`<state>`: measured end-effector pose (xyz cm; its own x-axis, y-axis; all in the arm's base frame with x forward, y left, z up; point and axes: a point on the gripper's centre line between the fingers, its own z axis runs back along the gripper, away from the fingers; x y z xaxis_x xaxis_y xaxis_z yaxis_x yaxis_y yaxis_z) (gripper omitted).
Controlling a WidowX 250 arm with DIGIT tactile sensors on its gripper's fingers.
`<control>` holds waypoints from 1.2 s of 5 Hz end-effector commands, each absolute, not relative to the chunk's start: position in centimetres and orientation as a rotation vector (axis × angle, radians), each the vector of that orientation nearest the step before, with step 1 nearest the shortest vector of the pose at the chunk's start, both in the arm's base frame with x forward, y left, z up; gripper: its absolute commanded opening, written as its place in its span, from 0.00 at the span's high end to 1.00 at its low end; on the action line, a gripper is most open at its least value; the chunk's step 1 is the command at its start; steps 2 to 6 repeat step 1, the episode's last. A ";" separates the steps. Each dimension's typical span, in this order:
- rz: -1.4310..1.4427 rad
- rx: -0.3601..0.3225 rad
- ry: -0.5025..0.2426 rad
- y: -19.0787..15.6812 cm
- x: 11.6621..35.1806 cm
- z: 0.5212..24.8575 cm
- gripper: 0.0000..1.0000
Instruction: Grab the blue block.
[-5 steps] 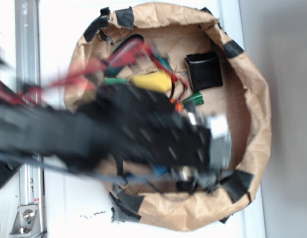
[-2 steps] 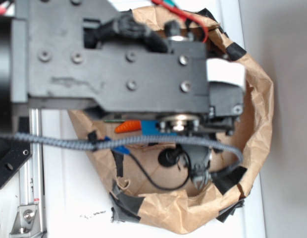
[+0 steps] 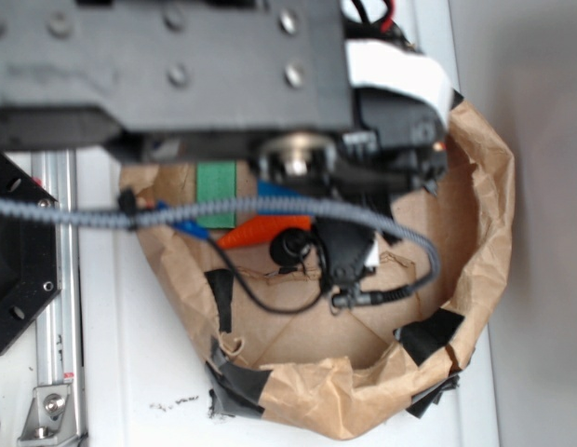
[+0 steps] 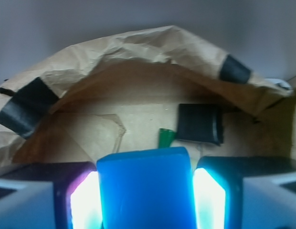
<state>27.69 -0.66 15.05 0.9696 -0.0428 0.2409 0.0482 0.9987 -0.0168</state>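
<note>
In the wrist view the blue block point(image 4: 145, 191), bright blue and smooth, fills the space between my two fingers. My gripper point(image 4: 145, 179) is shut on it, with the lit pads point(image 4: 86, 200) pressed against its two sides. Past the block I see the floor of the brown paper bowl point(image 4: 138, 62). In the exterior view my black arm point(image 3: 177, 65) covers the top of the bowl and hides the gripper. A sliver of bright blue point(image 3: 273, 190) shows under the arm; I cannot tell whether it is the block.
A green rectangular block point(image 3: 215, 194) and an orange toy carrot point(image 3: 261, 230) lie in the taped paper bowl point(image 3: 479, 233). A black square object point(image 4: 200, 124) and a small green piece point(image 4: 165, 138) lie near the far wall. A metal rail point(image 3: 56, 279) runs along the left.
The arm has risen towards the exterior camera and shifted to the top of the picture. The green block and more of the carrot now show beneath it.
</note>
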 end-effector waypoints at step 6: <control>-0.014 -0.027 -0.285 1.1 27.4 17.3 1.00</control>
